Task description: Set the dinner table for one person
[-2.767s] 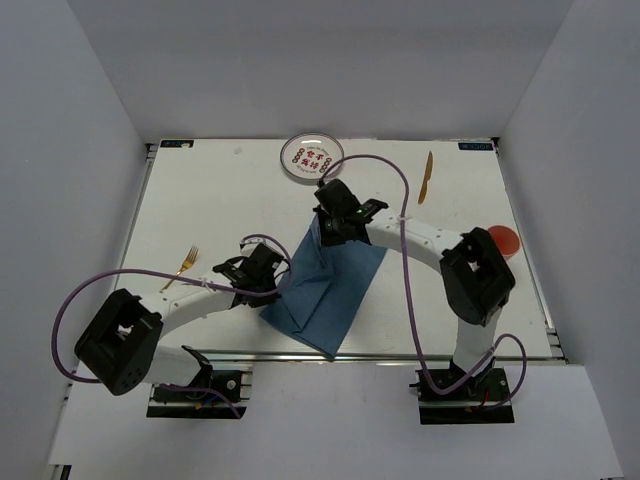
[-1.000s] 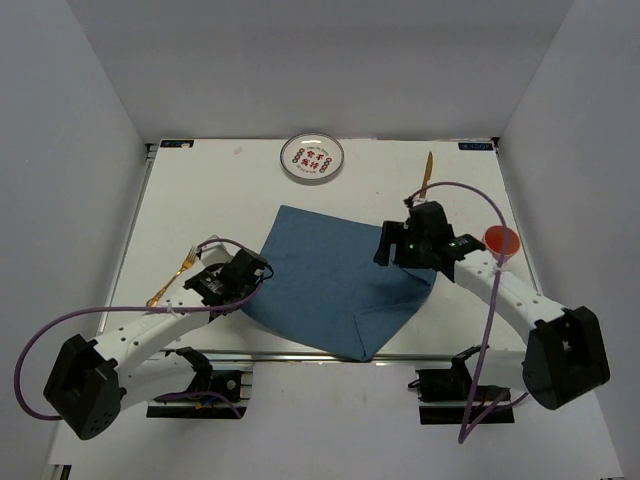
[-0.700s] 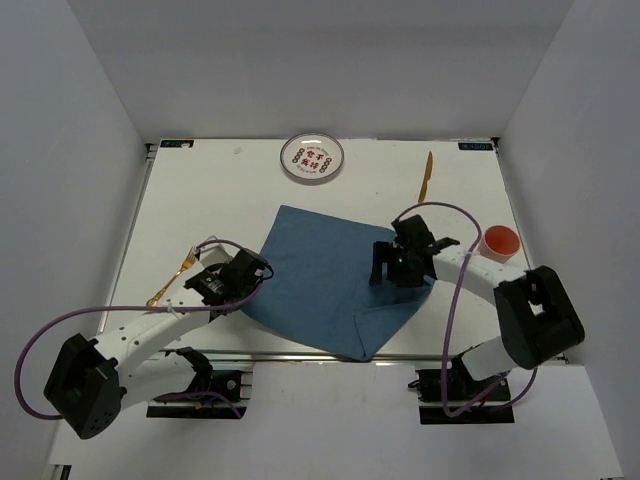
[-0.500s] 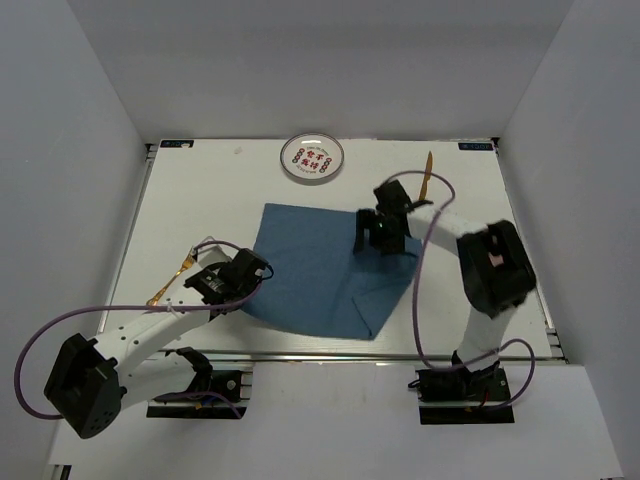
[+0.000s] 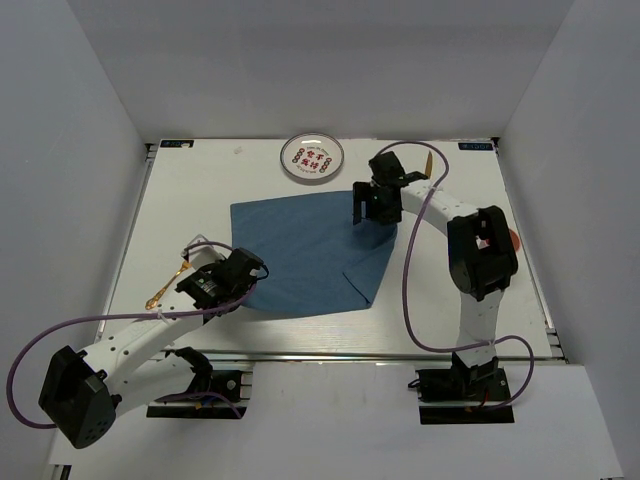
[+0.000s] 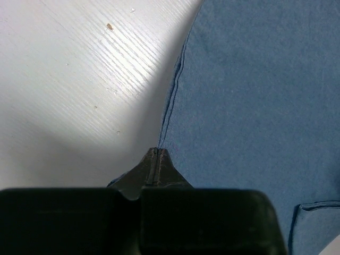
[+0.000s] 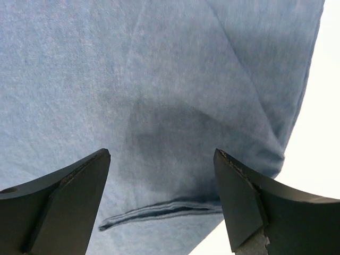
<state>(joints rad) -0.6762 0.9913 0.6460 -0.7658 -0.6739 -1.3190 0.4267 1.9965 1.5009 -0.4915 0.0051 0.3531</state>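
The blue placemat [image 5: 290, 245] lies spread on the white dinner table [image 5: 180, 190], with a flap folded over at its near right corner [image 5: 362, 278]. My left gripper [image 5: 243, 272] is shut on the placemat's near left edge; in the left wrist view the closed tips [image 6: 155, 152] meet the hem of the cloth [image 6: 255, 106]. My right gripper [image 5: 370, 212] stands open just over the placemat's far right corner. In the right wrist view its gripper [image 7: 161, 156] straddles a doubled hem of the cloth [image 7: 159, 69], holding nothing.
A patterned plate [image 5: 312, 157] sits at the table's far edge. A gold knife [image 5: 429, 160] lies behind the right arm. A gold fork [image 5: 165, 292] lies left of the left gripper. A red cup [image 5: 513, 240] is mostly hidden by the right arm's elbow.
My right gripper has opened and moved a little to the right. The placemat has turned and shifted left and back. The left gripper has stayed shut.
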